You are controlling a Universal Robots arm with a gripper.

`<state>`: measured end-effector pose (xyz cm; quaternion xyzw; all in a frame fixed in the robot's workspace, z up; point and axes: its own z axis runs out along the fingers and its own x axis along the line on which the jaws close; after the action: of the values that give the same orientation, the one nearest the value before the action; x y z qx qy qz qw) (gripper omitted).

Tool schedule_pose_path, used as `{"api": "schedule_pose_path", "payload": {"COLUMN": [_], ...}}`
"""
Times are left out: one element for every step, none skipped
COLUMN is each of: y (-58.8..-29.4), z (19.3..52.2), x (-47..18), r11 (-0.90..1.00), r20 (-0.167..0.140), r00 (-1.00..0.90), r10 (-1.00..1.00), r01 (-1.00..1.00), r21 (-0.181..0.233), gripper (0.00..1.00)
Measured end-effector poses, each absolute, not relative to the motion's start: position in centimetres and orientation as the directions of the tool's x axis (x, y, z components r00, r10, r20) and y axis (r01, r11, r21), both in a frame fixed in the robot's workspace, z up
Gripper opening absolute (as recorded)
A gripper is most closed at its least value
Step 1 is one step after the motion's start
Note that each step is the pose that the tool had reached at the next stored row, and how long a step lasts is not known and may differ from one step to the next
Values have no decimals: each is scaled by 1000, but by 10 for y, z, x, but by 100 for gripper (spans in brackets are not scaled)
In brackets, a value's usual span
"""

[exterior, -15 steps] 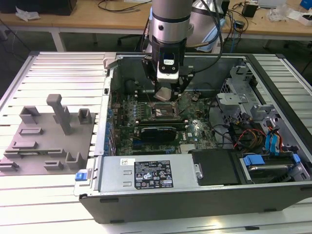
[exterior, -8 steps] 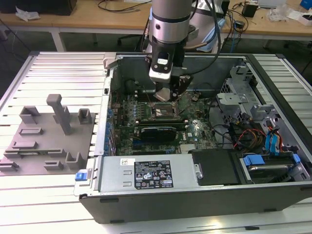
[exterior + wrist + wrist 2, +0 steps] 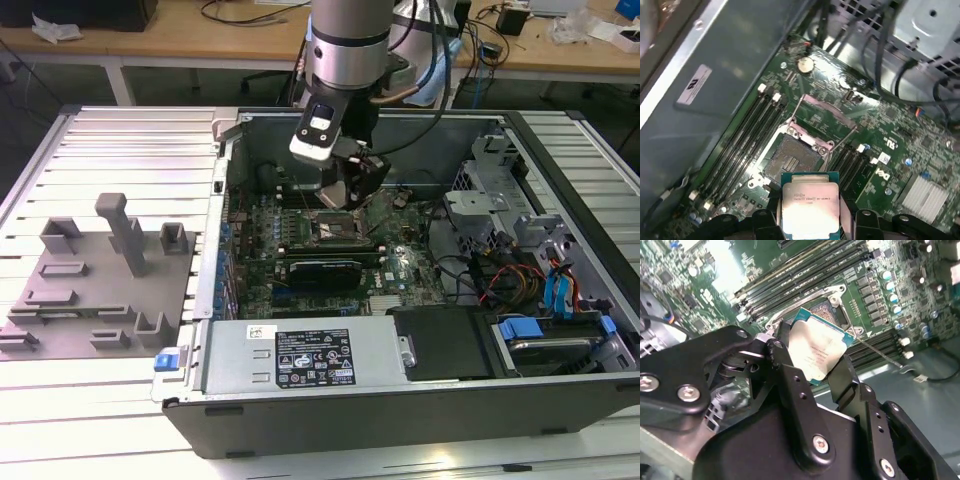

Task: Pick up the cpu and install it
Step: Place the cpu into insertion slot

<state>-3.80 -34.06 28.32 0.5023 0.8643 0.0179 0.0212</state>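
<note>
The cpu (image 3: 817,347), a thin square chip with a silvery metal top and green edge, sits between the two black fingers (image 3: 785,357) of my gripper (image 3: 815,362), which is shut on its sides. In the first wrist view the cpu (image 3: 810,202) hangs just above and slightly short of the open socket (image 3: 792,160) on the green motherboard, with the gripper (image 3: 810,217) around it. In the exterior view the gripper (image 3: 345,190) reaches down into the open computer case, directly over the socket (image 3: 335,228).
Memory slots (image 3: 740,145) run along both sides of the socket. The case wall (image 3: 225,180), a power supply (image 3: 300,355), a drive cage (image 3: 490,200) and loose cables (image 3: 510,275) surround the board. Grey fixture blocks (image 3: 90,290) stand on the exterior view's left.
</note>
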Motion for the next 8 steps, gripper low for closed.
{"api": "schedule_pose_path", "payload": {"y": [-341,-341,-341,-341,-341,-341,-341,-341], "z": [283,283,283,283,283,283,283,283], "x": [-38,-38,-38,-38,-38,-38,-38,-38], "r11": [481,461,446,422,400,384,366,346], "r20": [-19,-19,-19,-19,-19,-19,-19,-19], "r00": [-481,-461,-446,-422,-399,-383,-365,-345], "r10": [877,887,895,906,917,924,931,938], "r01": [875,886,893,905,915,922,929,937], "r21": [52,52,52,52,52,52,52,52], "gripper": [55,55,55,55,55,55,55,55]}}
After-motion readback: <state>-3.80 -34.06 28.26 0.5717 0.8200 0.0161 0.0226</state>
